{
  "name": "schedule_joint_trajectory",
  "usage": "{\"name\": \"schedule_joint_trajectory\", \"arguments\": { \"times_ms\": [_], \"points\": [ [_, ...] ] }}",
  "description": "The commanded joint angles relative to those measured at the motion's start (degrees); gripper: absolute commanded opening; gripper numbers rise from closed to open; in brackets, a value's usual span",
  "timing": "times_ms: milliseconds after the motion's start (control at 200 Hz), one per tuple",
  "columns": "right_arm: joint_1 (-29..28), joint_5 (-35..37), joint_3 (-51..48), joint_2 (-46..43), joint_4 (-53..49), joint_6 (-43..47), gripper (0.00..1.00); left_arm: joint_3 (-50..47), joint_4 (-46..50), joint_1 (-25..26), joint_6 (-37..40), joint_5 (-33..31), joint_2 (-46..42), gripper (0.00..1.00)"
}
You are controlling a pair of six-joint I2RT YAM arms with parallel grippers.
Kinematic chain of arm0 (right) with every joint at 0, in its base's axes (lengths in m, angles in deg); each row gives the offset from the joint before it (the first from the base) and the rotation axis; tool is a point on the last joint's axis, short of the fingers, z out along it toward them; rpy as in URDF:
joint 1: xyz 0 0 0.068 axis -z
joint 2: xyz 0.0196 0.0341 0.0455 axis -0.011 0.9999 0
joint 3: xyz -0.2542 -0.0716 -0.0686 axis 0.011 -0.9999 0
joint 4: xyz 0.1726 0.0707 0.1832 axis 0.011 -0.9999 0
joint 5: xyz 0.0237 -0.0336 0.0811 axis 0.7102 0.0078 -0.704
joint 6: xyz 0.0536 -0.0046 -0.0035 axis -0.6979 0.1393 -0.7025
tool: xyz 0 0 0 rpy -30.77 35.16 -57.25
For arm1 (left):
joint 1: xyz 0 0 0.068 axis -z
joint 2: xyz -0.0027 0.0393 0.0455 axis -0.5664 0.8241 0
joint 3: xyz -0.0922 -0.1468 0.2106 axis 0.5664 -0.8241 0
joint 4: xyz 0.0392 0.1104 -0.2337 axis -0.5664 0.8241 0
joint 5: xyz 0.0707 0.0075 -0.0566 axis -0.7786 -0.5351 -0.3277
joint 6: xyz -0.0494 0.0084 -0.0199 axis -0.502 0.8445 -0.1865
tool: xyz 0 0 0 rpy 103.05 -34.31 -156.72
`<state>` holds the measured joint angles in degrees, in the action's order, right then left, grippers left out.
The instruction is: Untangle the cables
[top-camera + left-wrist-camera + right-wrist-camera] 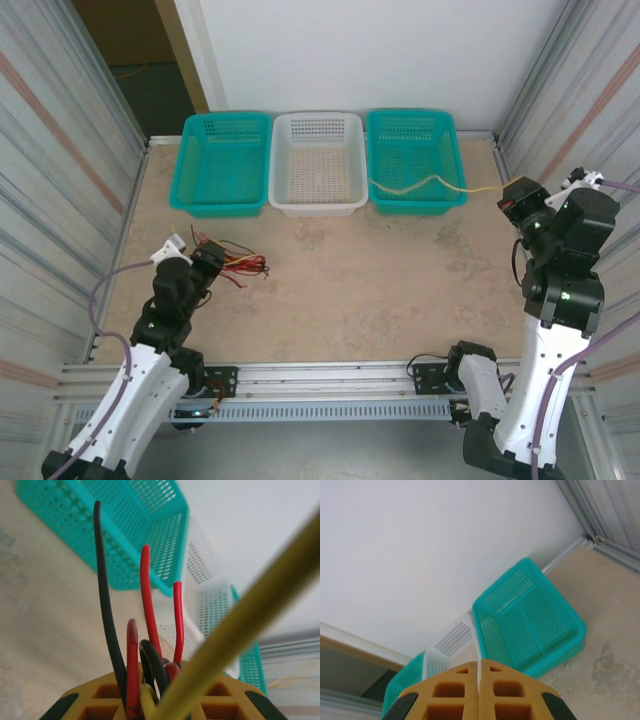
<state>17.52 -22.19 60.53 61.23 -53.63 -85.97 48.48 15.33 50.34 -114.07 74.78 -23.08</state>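
A bundle of cables [238, 264] — red, black and yellow strands — is found on the left part of the table [380, 285], well short of the baskets. One end is clamped in the left gripper [207, 258], whose fingers [87, 700] are closed on it. In the left wrist view a black strand [102, 580] and red strands [146, 595] are seen rising out of the jaws. A yellow strand [250, 610], blurred by closeness, is laid diagonally across that frame and covers part of the baskets behind. A separate yellow cable [432, 180] hangs in the air over the front of the right teal basket [412, 145], and its right end reaches the right gripper [508, 195] at the table's right edge. That gripper's fingers [465, 700] are pressed together, with the thin strand pinched between them. Three baskets are lined up side by side along the far edge: the left teal basket [225, 160], the white basket [315, 160] and the right teal one. The table is closed in by corrugated side panels [60, 150] and a white back wall [400, 50]. How the strands cross inside the bundle is too fine to be made out from above, and the lower parts of both arms are cut off at the bottom edge.
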Motion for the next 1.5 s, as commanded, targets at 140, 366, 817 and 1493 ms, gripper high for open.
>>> {"name": "schedule_joint_trajectory", "arguments": {
  "times_ms": [140, 366, 817, 1493],
  "points": [
    [0.7, 1.7, 6.1, 6.5, 8.9, -1.1, 0.00, 0.9, -9.8, 2.3, -0.4, 9.0, 8.6, 0.00],
    [0.6, 6.7, 10.0, 17.7, 15.6, -1.8, 0.00, 6.6, -20.9, 16.7, 5.7, 7.7, 22.6, 0.00],
    [-3.5, 19.9, 6.9, 33.9, 34.6, -1.2, 0.00, 18.6, -20.1, 23.6, 8.2, 15.9, 47.1, 0.99],
    [-10.1, 34.4, 1.5, 45.2, 45.9, -2.9, 0.00, 14.0, 3.3, 21.4, 17.2, 12.4, 20.1, 0.94]
  ]
}}
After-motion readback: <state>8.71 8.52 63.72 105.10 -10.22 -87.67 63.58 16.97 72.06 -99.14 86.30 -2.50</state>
